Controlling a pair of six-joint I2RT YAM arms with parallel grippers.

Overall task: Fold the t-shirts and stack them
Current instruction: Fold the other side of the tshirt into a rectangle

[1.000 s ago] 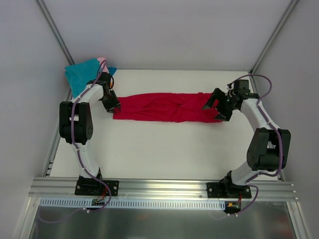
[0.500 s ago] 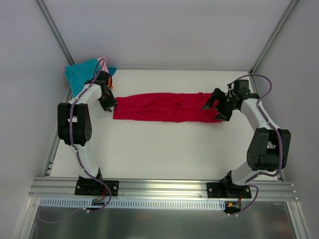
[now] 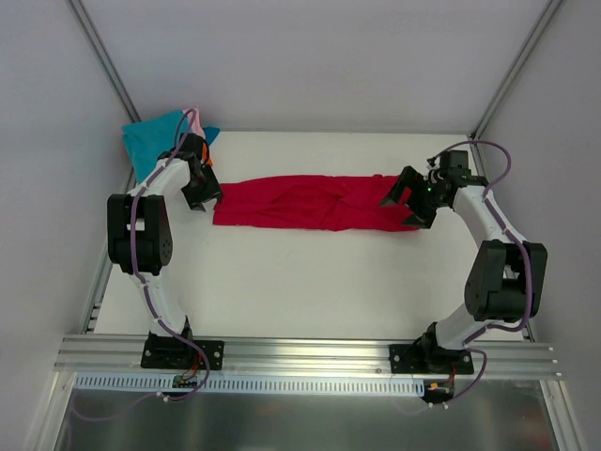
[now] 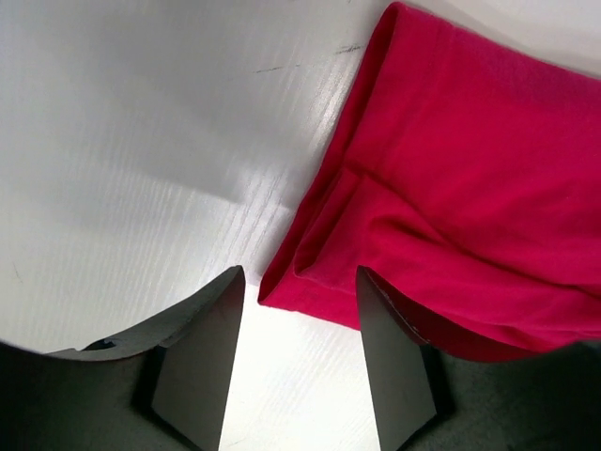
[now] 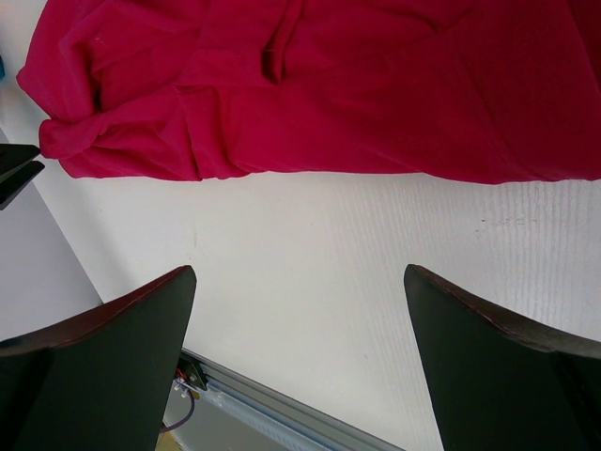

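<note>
My left end effector (image 3: 204,195) stands partly open with nothing between its fingers (image 4: 202,352). In my left wrist view the two dark fingers frame the white surface (image 4: 122,141), and the folded corner of the red t-shirt (image 4: 451,188) lies just ahead of them and toward my right-hand finger; whether that finger touches the cloth I cannot tell. From the top view this end effector sits just off the shirt's left end.

My right end effector (image 3: 406,199) is spread wide and holds nothing. Its fingers (image 5: 103,366) hang apart above bare surface, and the long edge of the shirt runs across the view beyond them. From above, it sits at the shirt's right end, over the cloth's edge; I cannot tell whether it touches.

The red t-shirt (image 3: 315,202) lies between my two end effectors as a long, narrow band, folded lengthwise and stretched from one to the other. It is wrinkled, with creases twisting through its middle, and the end near my left end effector shows doubled layers with a hem turned under.

Behind my left end effector, at the far corner of the surface, a teal t-shirt (image 3: 150,141) lies bunched, with a bit of pink cloth (image 3: 192,115) at its top edge.
</note>
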